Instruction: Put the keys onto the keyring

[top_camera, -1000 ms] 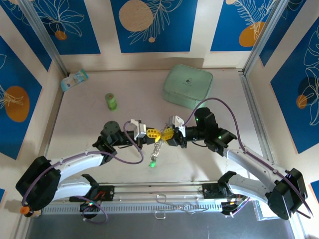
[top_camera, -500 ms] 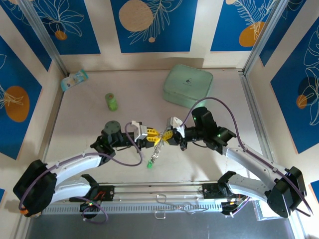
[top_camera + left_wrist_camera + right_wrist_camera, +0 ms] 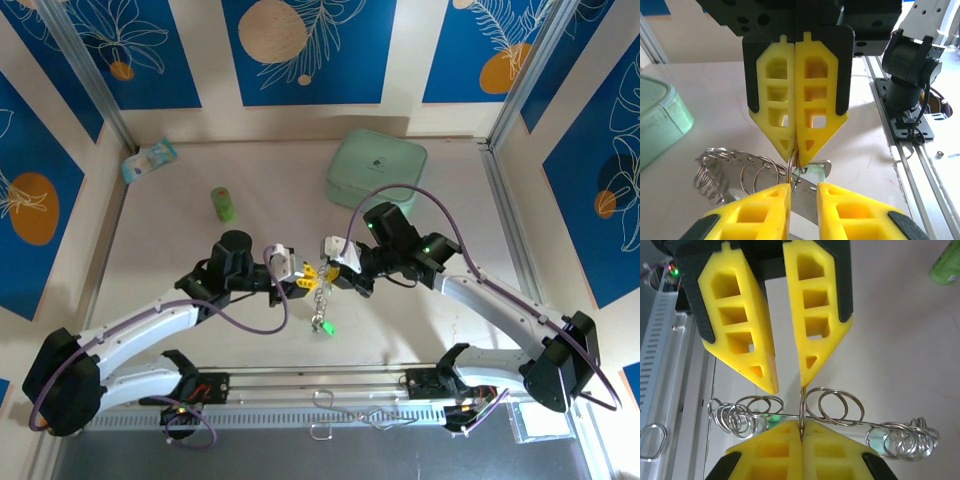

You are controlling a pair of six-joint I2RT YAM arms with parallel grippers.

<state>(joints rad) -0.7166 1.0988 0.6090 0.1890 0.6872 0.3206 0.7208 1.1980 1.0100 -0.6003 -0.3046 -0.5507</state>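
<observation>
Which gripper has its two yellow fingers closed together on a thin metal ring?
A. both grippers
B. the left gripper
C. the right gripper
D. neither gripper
C: in the right wrist view the right gripper has its fingers pressed together on a thin ring of the keyring, while the left gripper shows a clear gap between its fingers.

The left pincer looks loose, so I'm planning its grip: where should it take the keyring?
Probably the upright small ring on the keyring, above the shut right pincer, approached head-on from opposite: it stands edge-on in the gap of the open left pincer.
</observation>
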